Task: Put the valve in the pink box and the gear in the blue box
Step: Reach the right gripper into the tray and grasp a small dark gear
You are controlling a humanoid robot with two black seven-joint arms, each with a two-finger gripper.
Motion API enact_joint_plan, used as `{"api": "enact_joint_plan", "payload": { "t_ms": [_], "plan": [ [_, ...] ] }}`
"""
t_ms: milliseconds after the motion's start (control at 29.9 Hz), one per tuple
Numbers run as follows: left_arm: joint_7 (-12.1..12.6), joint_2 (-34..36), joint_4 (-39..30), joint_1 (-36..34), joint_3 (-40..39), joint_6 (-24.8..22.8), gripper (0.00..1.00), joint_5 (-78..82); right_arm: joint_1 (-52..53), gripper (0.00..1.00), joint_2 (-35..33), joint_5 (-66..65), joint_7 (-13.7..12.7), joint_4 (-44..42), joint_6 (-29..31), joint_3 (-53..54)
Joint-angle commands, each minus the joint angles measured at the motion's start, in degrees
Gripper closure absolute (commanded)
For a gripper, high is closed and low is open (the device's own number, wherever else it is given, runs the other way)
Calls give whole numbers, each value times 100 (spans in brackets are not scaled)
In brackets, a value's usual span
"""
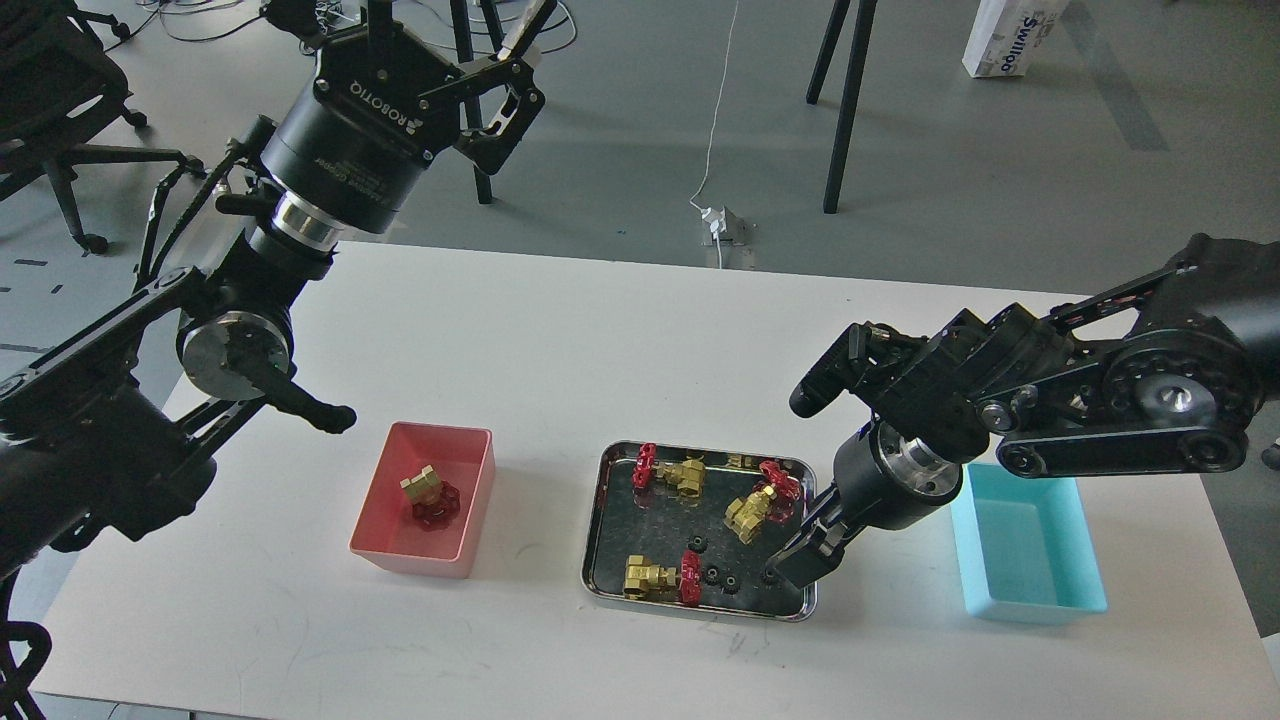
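One valve (pixel 430 495) lies in the pink box (pixel 412 561). Three more valves (pixel 670 473) (pixel 757 502) (pixel 655 577) lie in the steel tray (pixel 700 612). Small black gears (pixel 698 543) (pixel 712 575) (pixel 735 581) lie in the tray's front part; another sits at its front right corner, mostly hidden by my right gripper. The blue box (pixel 1030 545) is empty, at the right. My right gripper (pixel 800 563) points down into that corner; its dark fingers cannot be told apart. My left gripper (pixel 528 65) is open and empty, high beyond the table's far left.
My right arm's thick wrist (pixel 900 480) hangs between the tray and the blue box. Tripod legs (pixel 850 100), an office chair (pixel 60 100) and a cable with a socket (pixel 718 225) stand on the floor beyond the table's far edge.
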Motion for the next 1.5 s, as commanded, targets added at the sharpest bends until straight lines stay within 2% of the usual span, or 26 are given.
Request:
{"api": "enact_joint_plan", "payload": {
  "t_ms": [0, 267, 635, 969, 1470],
  "plan": [
    [0, -87, -10, 10, 1, -7, 16, 8, -225, 44, 326, 7, -31, -367, -165, -77],
    [0, -122, 16, 72, 1, -16, 16, 17, -550, 52, 783, -2, -118, -833, -227, -129],
    [0, -139, 34, 150, 1, -16, 16, 34, -972, 53, 1170, 25, -145, -1431, -315, -270],
    [0, -166, 51, 212, 1, -16, 16, 43, -1121, 54, 1425, 16, -154, -1634, -333, -279],
    [0, -298, 183, 265, 9, -16, 16, 61, -1350, 56, 1495, 7, -154, -1871, -376, -384]
  ]
}}
